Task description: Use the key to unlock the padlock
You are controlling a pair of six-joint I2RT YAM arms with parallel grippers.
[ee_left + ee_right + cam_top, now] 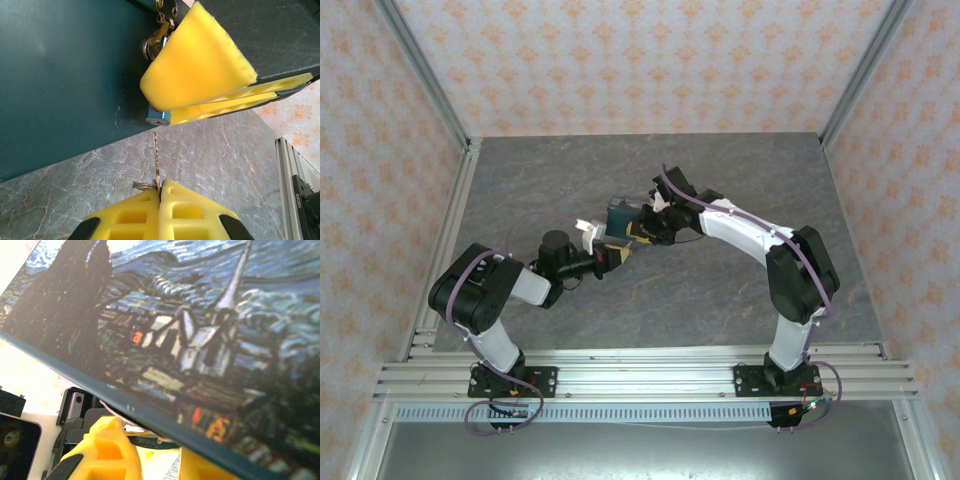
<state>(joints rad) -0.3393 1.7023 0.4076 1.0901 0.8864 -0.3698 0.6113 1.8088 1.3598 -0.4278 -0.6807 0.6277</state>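
Two robot arms reach in from the near edge of a grey marbled tabletop (pixel 570 170) and meet near its middle, seen from above. The left arm (pixel 485 290) bends in from the left, and the left gripper (pixel 613 256) points right toward a small blue tin (pixel 620 213). The right gripper (pixel 644 234) sits just beside the tin's near right corner, at the end of the right arm (pixel 790 270). Both grippers are close together, almost tip to tip.

Seen from the left wrist, the left gripper (pixel 160 192) is at the bottom edge, its yellow jaws pressed together on a thin metal key (pixel 156 155). The key's blade stands straight up out of the jaws, with a bit of wire key ring (pixel 141 186) at its base. The blade's tip reaches just under the padlock (pixel 157 116), whose bluish-grey end pokes out above it; whether they touch I cannot tell. The padlock is pinched in the yellow jaws of the right gripper (pixel 159 107), which hide most of it, against the tin's dark teal side (pixel 65 75). Silvery metal fittings (pixel 159 40) show above those jaws at the tin's edge.

Seen from the right wrist, the tin's lid (pixel 175 340) slants across, painted with a swirling night sky and a church spire. The yellow jaws of the right gripper (pixel 155 455) sit below its edge.
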